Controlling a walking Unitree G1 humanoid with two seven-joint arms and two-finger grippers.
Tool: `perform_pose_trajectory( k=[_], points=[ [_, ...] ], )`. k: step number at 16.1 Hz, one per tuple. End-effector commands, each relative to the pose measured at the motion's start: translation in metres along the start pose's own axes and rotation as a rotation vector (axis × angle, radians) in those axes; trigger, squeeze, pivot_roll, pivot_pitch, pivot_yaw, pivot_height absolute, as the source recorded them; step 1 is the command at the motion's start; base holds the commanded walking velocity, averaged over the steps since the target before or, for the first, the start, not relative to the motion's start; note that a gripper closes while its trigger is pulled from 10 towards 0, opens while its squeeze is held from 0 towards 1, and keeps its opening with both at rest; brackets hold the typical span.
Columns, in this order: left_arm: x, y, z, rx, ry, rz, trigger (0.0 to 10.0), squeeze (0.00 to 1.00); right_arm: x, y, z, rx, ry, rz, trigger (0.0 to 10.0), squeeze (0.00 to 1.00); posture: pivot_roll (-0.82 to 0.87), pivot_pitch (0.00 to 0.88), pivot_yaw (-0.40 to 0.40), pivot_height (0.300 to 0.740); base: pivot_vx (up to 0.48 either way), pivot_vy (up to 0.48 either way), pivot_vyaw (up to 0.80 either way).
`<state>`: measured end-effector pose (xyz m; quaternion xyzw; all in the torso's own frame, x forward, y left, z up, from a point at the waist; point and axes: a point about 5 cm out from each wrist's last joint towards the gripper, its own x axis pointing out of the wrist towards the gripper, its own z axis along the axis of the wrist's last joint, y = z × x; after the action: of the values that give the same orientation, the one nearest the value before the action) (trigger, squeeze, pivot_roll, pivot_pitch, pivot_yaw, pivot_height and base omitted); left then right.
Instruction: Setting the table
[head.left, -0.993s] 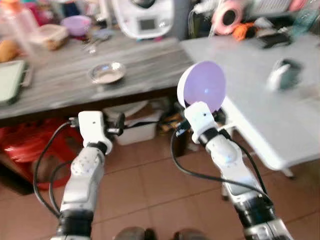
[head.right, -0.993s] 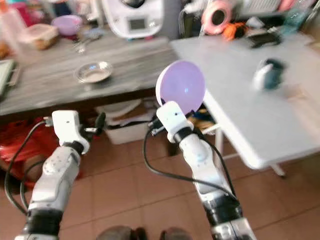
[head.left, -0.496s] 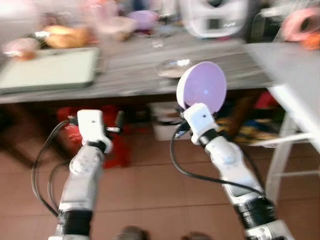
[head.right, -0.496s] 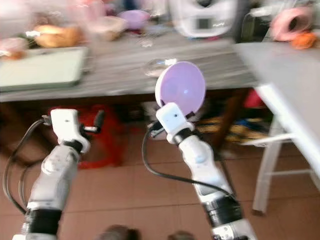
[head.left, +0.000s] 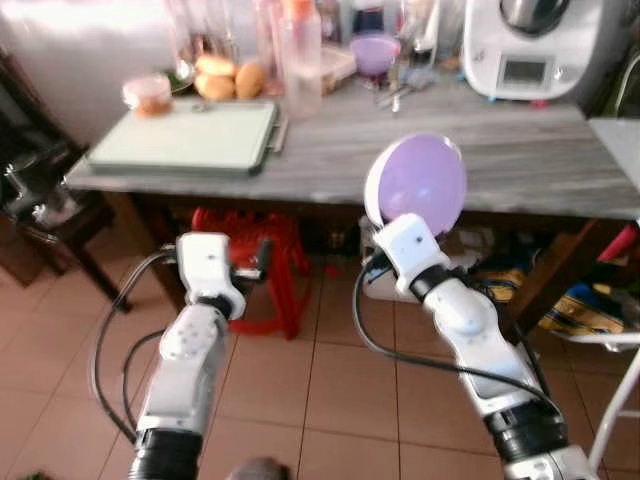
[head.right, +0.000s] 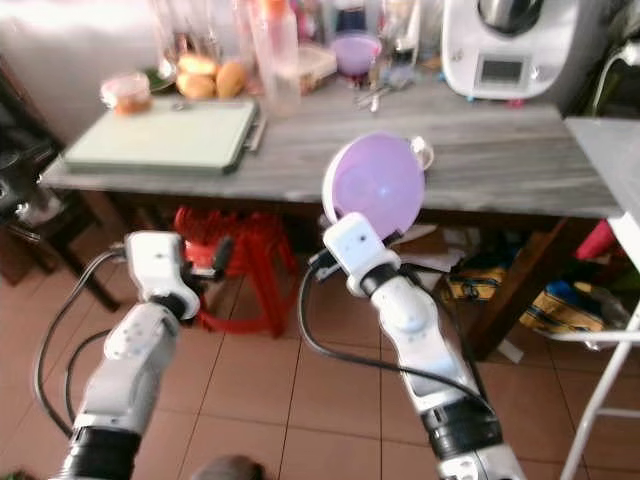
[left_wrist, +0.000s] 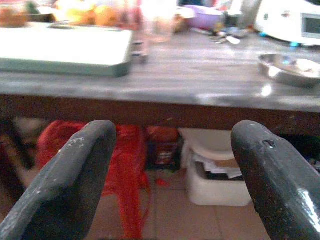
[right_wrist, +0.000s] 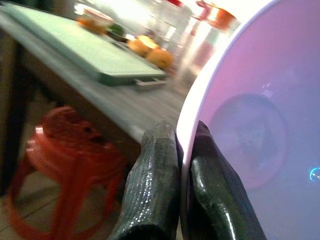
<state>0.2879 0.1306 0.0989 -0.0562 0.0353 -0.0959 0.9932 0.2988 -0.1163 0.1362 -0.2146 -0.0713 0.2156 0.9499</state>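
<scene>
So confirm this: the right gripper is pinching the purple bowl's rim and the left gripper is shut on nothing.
One thing is wrong. The left gripper is open, not shut: the left wrist view shows its two fingers wide apart with nothing between them. The right gripper does pinch the purple bowl by its rim.

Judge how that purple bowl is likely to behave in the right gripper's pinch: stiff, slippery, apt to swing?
The purple bowl probably stays stiff: it stands on edge, unbent, above the right gripper. Its glossy face suggests it may be slippery, so it could slide between the fingers. Held only at the rim, it seems apt to pivot or swing as the robot walks.
</scene>
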Motion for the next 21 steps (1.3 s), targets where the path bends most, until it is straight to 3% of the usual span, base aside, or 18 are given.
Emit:
perform_pose_trajectory(
  k=[1,10,16,19,21],
  points=[
    [-0.001,0.008,0.003,0.015,-0.008,0.013,10.0,0.0,0.005,-0.003,0.006,0.005,-0.015,-0.037,10.0,0.0,-0.06,0.0,0.028,0.74,0.416,0.0,0.0],
    [-0.001,0.005,0.003,0.019,-0.011,-0.012,10.0,0.0,0.009,0.004,0.01,0.031,-0.03,-0.027,10.0,0.0,-0.06,0.0,0.038,0.74,0.475,0.0,0.0],
    [-0.004,0.002,0.006,0.033,-0.022,-0.023,10.0,0.0,0.01,0.0,0.01,0.013,-0.033,-0.044,10.0,0.0,-0.06,0.0,0.033,0.74,0.48,0.0,0.0],
    [-0.01,0.005,0.026,0.076,-0.14,0.014,10.0,0.0,0.003,-0.011,0.011,0.091,-0.035,-0.133,10.0,0.0,-0.05,0.0,0.023,0.74,0.117,0.0,0.0],
    [-0.018,0.015,0.034,0.155,-0.22,0.132,10.0,0.0,-0.006,-0.013,0.009,0.099,-0.026,-0.155,10.0,0.0,-0.05,0.0,0.023,0.74,0.0,0.0,0.0]
  ],
)
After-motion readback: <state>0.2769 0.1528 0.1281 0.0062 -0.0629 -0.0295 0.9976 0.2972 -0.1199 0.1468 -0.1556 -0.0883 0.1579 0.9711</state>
